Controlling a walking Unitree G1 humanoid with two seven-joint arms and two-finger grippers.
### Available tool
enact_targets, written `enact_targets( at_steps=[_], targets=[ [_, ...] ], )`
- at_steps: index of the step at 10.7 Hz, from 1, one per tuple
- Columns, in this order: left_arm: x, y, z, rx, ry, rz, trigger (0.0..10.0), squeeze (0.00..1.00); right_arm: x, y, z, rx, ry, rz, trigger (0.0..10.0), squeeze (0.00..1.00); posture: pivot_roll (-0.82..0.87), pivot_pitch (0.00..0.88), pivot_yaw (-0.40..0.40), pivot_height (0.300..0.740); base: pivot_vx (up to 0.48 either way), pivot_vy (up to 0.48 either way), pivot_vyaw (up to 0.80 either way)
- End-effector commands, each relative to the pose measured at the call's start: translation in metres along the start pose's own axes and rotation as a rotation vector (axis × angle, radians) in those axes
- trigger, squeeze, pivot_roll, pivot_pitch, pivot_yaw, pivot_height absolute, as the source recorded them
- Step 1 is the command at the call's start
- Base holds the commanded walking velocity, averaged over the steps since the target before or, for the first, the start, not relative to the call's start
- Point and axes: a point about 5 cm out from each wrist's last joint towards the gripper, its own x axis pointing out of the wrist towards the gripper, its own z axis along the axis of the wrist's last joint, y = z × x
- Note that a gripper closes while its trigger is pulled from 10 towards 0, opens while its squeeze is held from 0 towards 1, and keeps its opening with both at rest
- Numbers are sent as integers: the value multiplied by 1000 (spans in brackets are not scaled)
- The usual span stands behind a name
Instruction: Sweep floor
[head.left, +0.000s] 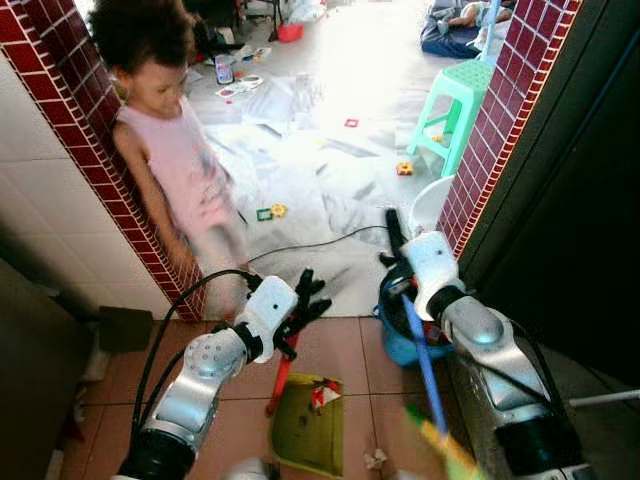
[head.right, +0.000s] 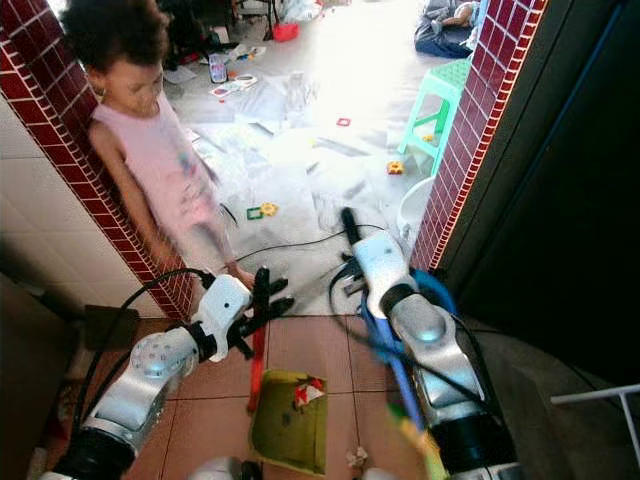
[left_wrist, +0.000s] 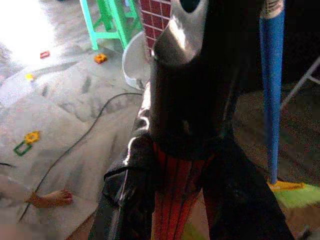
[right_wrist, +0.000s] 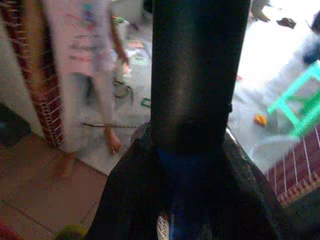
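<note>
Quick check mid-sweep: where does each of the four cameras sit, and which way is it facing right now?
Left eye: head, facing down and forward at the dustpan; both arms show.
Right eye: same head, same scene; a person stands by the brick pillar.
Left wrist: along the left gripper, shut on the red dustpan handle, toward the green stool.
Right wrist: along the right gripper, shut on the blue broom handle.
Shared: both wrist views catch the stool.
</note>
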Motion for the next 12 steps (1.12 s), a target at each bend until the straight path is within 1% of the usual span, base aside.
enact_targets(
  at_steps=[1, 2, 4, 5, 6, 7, 8, 9, 10, 11, 12],
  targets=[
    [-4, -20, -34, -83, 171, -100, 10000, 0, 3, -3, 5, 29, -4, -18, 10000, 0, -60, 0, 38, 740, 0, 0, 0],
    [-4, -19, -36, -84, 186, -88, 10000, 0, 9, -1, 5, 163, 23, -53, 10000, 0, -62, 0, 37, 740, 0, 0, 0],
    [-2, -24, -36, -107, 192, -87, 10000, 0, 15, 3, 21, 383, -38, -66, 10000, 0, -64, 0, 36, 740, 0, 0, 0],
    [-1, -25, -36, -111, 193, -82, 10000, 0, 17, -2, 33, 481, -105, -88, 10000, 0, -66, 0, 33, 740, 0, 0, 0],
    [0, -24, -35, -110, 192, -79, 10000, 0, 18, -4, 40, 529, -141, -92, 10000, 0, -66, 0, 33, 740, 0, 0, 0],
    [0, -24, -35, -111, 192, -77, 10000, 0, 18, -7, 45, 540, -164, -98, 10000, 0, -68, 0, 33, 740, 0, 0, 0],
    [1, -24, -35, -108, 194, -70, 10000, 0, 18, -10, 53, 551, -212, -100, 10000, 0, -72, 0, 35, 740, 0, 0, 0],
    [2, -24, -35, -112, 198, -63, 10000, 0, 17, -10, 55, 553, -224, -98, 10000, 0, -72, 0, 34, 740, 0, 0, 0],
    [2, -24, -37, -153, 203, -48, 10000, 0, 16, -12, 55, 549, -228, -102, 10000, 0, -75, 0, 33, 740, 0, 0, 0],
    [3, -22, -39, -229, 212, -5, 10000, 0, 16, -14, 52, 545, -218, -118, 10000, 0, -75, 0, 31, 740, 0, 0, 0],
    [5, -18, -38, -282, 202, 49, 10000, 0, 17, -20, 48, 509, -203, -175, 10000, 0, -71, 0, 29, 740, 0, 0, 0]
  ],
)
